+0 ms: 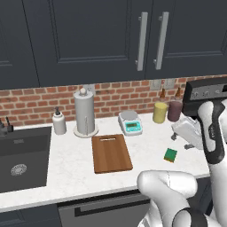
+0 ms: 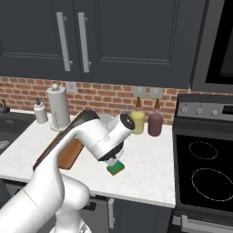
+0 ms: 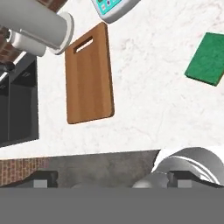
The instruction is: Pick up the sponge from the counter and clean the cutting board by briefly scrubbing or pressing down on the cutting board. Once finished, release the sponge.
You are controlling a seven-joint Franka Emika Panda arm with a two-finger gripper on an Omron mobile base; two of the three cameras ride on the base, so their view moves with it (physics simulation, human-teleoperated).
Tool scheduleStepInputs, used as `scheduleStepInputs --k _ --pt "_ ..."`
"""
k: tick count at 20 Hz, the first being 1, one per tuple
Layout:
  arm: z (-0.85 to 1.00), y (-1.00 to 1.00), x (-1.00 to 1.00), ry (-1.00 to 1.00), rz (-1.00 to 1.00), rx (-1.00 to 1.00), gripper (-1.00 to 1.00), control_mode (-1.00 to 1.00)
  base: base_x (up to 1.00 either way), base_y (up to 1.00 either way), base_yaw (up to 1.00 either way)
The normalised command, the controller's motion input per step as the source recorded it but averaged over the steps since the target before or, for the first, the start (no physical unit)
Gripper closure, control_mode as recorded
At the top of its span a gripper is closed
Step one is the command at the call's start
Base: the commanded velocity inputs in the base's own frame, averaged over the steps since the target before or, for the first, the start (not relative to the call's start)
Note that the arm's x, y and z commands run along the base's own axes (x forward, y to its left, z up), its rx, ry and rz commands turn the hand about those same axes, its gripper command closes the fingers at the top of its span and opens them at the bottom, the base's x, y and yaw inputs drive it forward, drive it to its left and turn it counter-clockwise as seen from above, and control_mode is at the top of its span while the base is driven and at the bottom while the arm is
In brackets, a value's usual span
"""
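Hand view: tool [image 3: 109, 181] open, empty, above counter [image 3: 144, 109].

No text, brand, number or sign can be read in any of the views. The kitchen scale [image 1: 131, 123], at 1 o'clock from the cutting board [image 1: 111, 153] in the left base view, has a teal display with small marks on it, too blurred to make out. In the hand view the same scale [image 3: 114, 7] sits at the top edge, at 12 o'clock, and its panel shows a few small coloured buttons without legible characters. The stove control panel [image 2: 207, 109], at 3 o'clock in the right base view, carries knobs and a faint light strip, but no lettering resolves there
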Motion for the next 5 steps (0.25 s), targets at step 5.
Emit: scheduleStepInputs --k 5 --pt "0.8 0.53 -0.4 -0.31 0.35 0.16 -1.0 -1.0 0.0 0.0 0.0"
